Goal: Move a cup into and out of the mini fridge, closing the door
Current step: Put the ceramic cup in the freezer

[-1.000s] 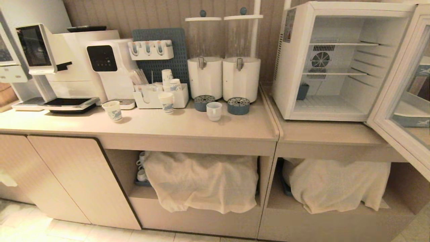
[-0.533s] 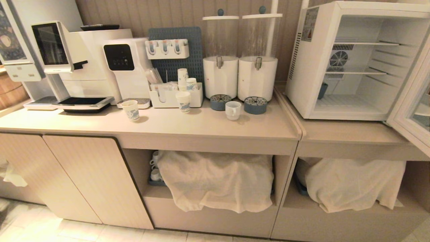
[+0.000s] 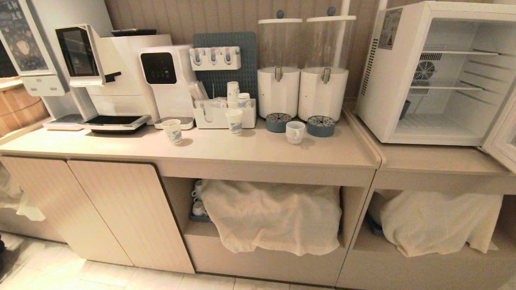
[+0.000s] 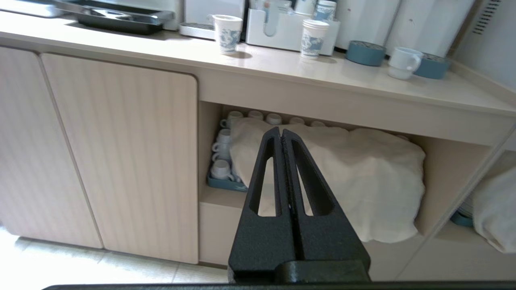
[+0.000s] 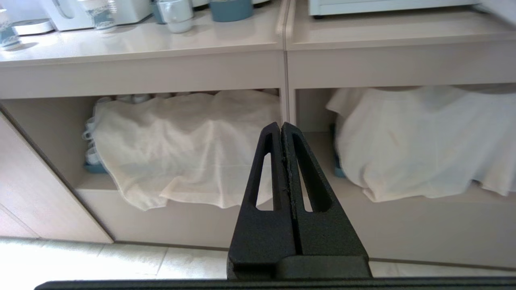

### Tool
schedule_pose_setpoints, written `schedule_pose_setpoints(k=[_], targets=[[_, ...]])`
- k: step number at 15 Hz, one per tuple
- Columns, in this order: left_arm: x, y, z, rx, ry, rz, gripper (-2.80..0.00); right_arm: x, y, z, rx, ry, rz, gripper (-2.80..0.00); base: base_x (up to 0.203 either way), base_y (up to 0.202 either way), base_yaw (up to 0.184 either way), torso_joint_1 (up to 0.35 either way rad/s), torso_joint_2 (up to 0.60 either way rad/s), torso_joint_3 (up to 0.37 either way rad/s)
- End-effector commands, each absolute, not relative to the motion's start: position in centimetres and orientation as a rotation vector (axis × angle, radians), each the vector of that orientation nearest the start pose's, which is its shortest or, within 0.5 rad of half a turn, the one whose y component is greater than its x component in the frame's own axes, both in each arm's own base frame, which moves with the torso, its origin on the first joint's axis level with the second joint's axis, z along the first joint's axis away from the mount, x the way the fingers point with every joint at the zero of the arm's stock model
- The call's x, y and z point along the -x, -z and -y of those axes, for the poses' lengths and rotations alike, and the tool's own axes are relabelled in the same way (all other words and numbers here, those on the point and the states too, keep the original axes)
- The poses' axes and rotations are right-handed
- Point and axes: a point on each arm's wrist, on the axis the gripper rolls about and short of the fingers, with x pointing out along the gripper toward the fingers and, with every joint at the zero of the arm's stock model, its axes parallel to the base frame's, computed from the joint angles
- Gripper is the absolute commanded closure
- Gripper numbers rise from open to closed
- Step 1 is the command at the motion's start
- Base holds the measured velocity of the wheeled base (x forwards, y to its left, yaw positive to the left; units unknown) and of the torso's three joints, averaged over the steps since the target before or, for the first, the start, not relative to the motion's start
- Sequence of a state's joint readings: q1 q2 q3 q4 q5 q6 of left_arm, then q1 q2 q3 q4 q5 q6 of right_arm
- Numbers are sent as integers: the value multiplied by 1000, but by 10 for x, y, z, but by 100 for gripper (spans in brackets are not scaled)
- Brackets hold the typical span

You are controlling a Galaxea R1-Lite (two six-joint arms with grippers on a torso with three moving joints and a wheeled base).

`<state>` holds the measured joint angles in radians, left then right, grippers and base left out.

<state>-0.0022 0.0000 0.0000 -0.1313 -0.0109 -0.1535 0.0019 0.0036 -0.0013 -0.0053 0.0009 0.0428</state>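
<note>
The white cup (image 3: 295, 132) stands on the counter between two blue drip trays, in front of the drink dispensers; it also shows in the left wrist view as the cup (image 4: 403, 62) and in the right wrist view as the cup (image 5: 176, 15). The mini fridge (image 3: 433, 76) sits at the right on a lower counter, its inside empty except for wire shelves and a small blue container. Its door (image 3: 502, 141) hangs open at the far right edge. Neither arm shows in the head view. My left gripper (image 4: 281, 131) and right gripper (image 5: 280, 125) are both shut, empty, held low before the open shelves.
Paper cups (image 3: 172, 131) (image 3: 234, 121), a white organiser (image 3: 224, 113), a coffee machine (image 3: 117, 76) and two dispensers (image 3: 303, 66) crowd the counter's back. Below, white cloths (image 3: 274, 213) (image 3: 439, 221) cover trays of mugs (image 4: 222, 168) in open shelves. Closed cabinet doors (image 3: 100, 213) stand left.
The whole scene has slid to the right in the head view, so the camera has turned or driven left; the fridge door is now mostly out of frame. Nothing on the counter moved.
</note>
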Motion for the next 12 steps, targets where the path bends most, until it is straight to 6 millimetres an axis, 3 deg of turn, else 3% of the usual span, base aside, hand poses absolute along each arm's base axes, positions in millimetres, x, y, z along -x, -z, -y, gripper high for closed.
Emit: schedule_pose_setpoints(k=[1, 6, 12], targets=[[21, -78, 0, 153, 21, 97, 0, 23, -77, 0, -43, -3, 5, 0, 0, 0, 0, 0, 0, 0], [21, -78, 0, 153, 21, 97, 0, 23, -77, 0, -43, -3, 5, 0, 0, 0, 0, 0, 0, 0], [21, -78, 0, 150, 21, 97, 0, 23, -77, 0, -43, -3, 3, 0, 0, 174, -3, 1, 4, 1]])
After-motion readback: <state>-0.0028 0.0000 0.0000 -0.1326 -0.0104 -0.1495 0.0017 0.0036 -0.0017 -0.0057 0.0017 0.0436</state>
